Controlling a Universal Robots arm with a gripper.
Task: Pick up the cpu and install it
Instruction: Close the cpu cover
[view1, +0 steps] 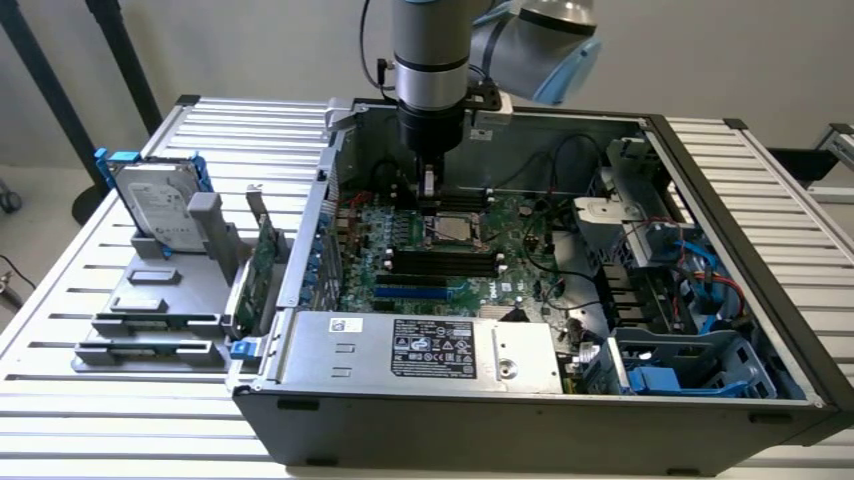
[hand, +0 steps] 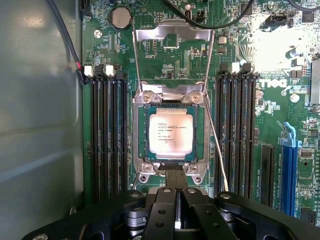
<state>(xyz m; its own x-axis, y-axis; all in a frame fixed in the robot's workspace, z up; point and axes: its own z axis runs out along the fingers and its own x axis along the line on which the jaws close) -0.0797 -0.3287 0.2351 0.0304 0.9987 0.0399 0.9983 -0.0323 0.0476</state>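
Gripper jaws fully shut, gripping nothing; tips just beside 1 edge of socket. Cpu lies flat in socket; hold-down frame tipped up, unlatched.

Risks, as judged: chip loose until frame clamps; shut tips bumping it could skew chip and bend pins; thin lever wire could snag.

Surface: computer case on slatted metal table; hard drive on stand at exterior view's left.

Room: pale wall behind.

Computer case, rack on slatted table
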